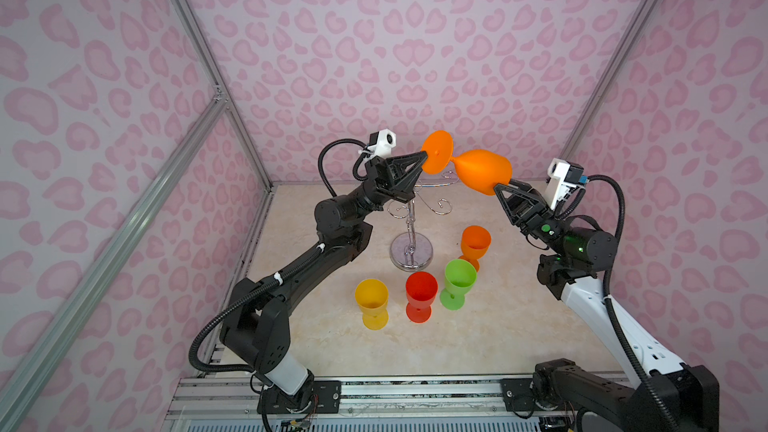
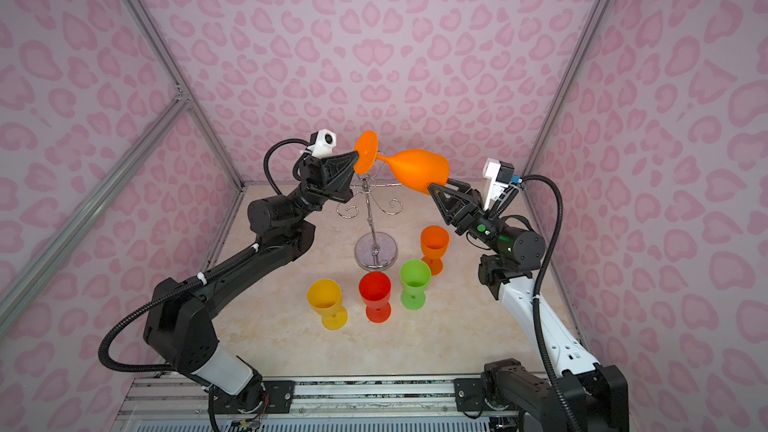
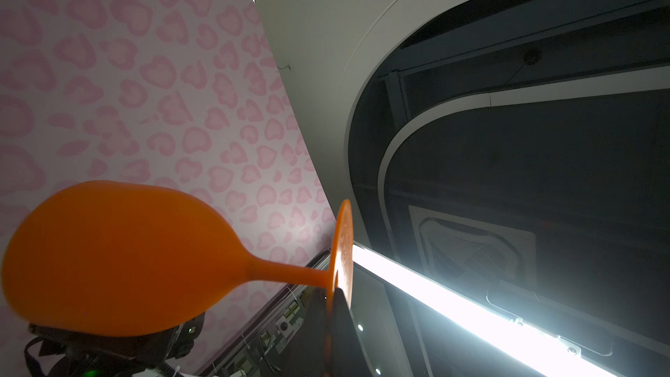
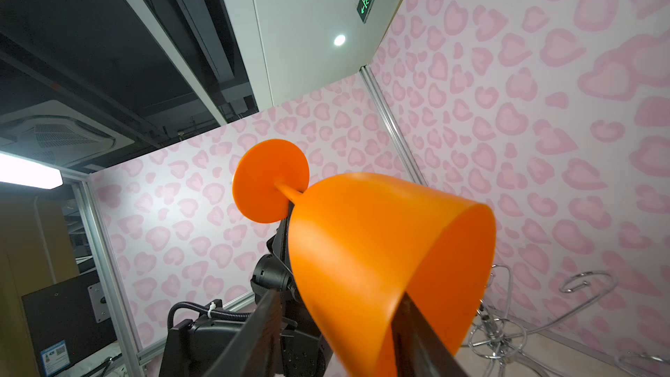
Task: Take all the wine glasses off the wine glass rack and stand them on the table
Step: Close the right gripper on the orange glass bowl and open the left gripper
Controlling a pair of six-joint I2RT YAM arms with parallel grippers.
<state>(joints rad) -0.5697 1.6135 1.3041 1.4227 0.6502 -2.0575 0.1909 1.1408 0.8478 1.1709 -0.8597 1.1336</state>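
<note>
A drop from here would have landed on the yellow cup (image 1: 371,299), red cup (image 1: 420,290), green cup (image 1: 459,278) and orange cup (image 1: 475,243) standing just in front of the rack (image 1: 417,253), or on the rack itself. The glass (image 1: 484,170) lay on its side in the air above the rack's top, apparently clear of its curled arms. Only the left gripper (image 1: 424,157) carried it, clenched on the edge of the foot (image 3: 344,241); with the weight of the bowl (image 4: 362,248) hung out on a thin stem (image 3: 290,273), that small pinch could twist or slip. The right gripper (image 1: 505,184) had its jaws apart astride the bowl's rim, one finger inside, one outside and seemingly off the wall, grasping nothing. A closing or nudge out of step with the left could lever the foot loose. Both arms rose on either side of the rack, elbows bent, wrists tipped upward, meeting over it, the left at the foot, the right at the bowl's mouth.
</note>
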